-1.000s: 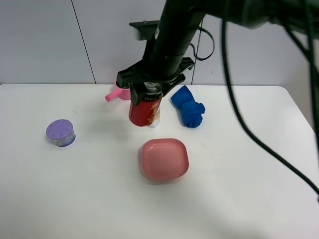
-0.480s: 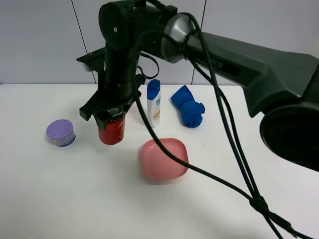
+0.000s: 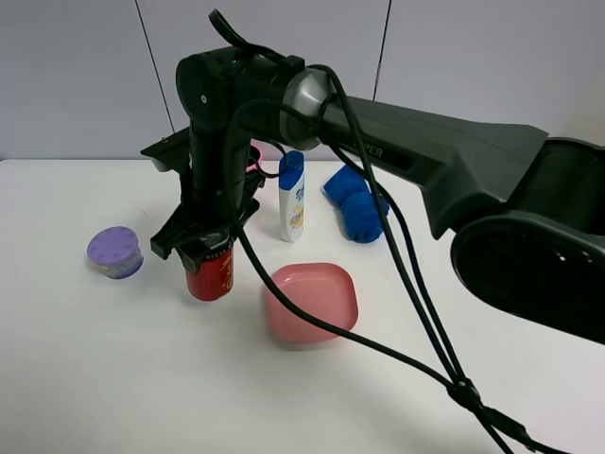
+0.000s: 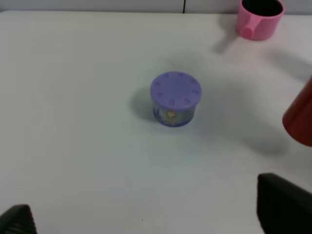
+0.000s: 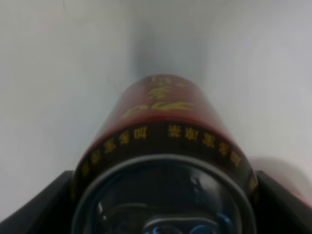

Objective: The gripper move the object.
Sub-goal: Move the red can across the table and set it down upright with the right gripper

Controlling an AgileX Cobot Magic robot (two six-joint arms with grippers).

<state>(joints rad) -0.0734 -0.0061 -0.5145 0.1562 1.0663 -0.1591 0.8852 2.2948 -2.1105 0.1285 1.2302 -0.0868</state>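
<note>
the right gripper [image 3: 210, 248] has its jaws closed on the can [image 3: 212, 276] from above, probably to keep it upright, at the bowl's [image 3: 312, 301] 9 o'clock.

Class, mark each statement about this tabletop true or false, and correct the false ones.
1. The right gripper grips the red can. True.
2. The red can lies in the pink bowl. False: it is beside the bowl, between it and the purple-lidded tub.
3. The white bottle stands upright. True.
4. The tub's lid is off. False: the lid is on.
</note>
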